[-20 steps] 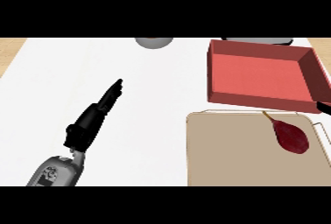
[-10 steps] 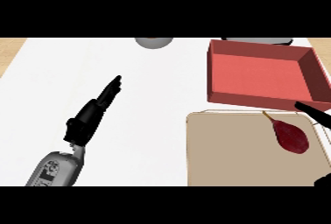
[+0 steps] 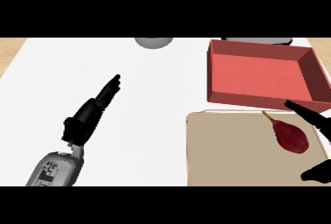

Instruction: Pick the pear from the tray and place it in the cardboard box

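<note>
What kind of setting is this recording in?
Probably a kitchen counter: a white counter with a wood-toned strip at its left edge, a dark red pear on a tan tray, and a red box behind it.

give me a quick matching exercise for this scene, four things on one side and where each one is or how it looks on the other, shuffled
Things:
1. pear
2. cardboard box
3. left hand
4. tray

Descriptions:
A. red inside, beyond the tray, nothing in it
B. dark red with a thin stem, lying on the tray's right part
C. tan and flat, at the lower right of the counter
D. fingers straight, over the white counter at the left

Pairs: 1-B, 2-A, 3-D, 4-C
</note>
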`<action>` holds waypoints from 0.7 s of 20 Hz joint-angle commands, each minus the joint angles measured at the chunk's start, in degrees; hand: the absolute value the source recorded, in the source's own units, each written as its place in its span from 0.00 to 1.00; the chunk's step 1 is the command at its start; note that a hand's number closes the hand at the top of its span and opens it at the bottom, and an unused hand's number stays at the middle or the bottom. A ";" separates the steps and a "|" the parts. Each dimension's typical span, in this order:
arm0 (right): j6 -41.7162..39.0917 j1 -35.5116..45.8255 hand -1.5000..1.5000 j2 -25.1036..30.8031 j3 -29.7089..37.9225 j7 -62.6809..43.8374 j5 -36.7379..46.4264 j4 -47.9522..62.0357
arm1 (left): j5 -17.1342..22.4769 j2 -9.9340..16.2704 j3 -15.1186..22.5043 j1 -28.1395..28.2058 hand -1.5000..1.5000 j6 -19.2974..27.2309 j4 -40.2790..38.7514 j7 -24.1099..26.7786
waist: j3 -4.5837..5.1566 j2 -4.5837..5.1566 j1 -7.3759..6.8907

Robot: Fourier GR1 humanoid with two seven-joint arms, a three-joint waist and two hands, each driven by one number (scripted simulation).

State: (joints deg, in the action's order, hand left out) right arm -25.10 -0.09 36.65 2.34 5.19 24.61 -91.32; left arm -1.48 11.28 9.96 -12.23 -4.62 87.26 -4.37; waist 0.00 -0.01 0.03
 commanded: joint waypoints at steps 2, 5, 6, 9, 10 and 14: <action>-4.40 3.45 0.00 -1.71 0.65 -1.76 2.73 0.07 | -2.67 -3.00 -0.08 -0.62 0.50 0.43 -0.52 -0.76 | 0.00 0.00 0.00; -4.47 2.91 0.00 -3.75 -0.03 -0.70 4.82 1.41 | -3.13 -3.47 -0.93 0.39 0.50 -0.52 -3.26 2.00 | 0.00 0.03 0.00; -4.09 2.89 0.00 -3.97 0.45 -0.02 5.95 3.47 | -2.45 -1.41 -1.23 3.61 0.50 -2.27 2.83 0.03 | -0.01 0.00 -0.15; -4.20 2.95 0.00 -4.70 0.06 2.66 8.97 5.27 | -4.23 -3.94 -0.36 2.61 0.50 -1.36 2.47 -0.91 | -0.01 0.01 -0.09; -3.60 4.20 0.00 -5.72 -0.68 1.81 10.08 6.21 | -4.62 -3.89 -2.28 -0.89 0.50 -1.51 -3.54 2.25 | 0.00 0.05 -0.01; -1.54 3.63 0.00 -8.97 -1.66 2.67 13.48 8.12 | -4.97 -4.83 -2.82 -0.23 0.50 -2.00 -2.14 1.21 | -0.01 0.03 -0.01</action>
State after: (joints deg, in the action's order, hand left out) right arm -28.28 2.86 30.31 1.50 6.61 34.71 -86.11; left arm -5.22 7.77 7.72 -11.70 -6.67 86.75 -3.98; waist 0.00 0.00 0.00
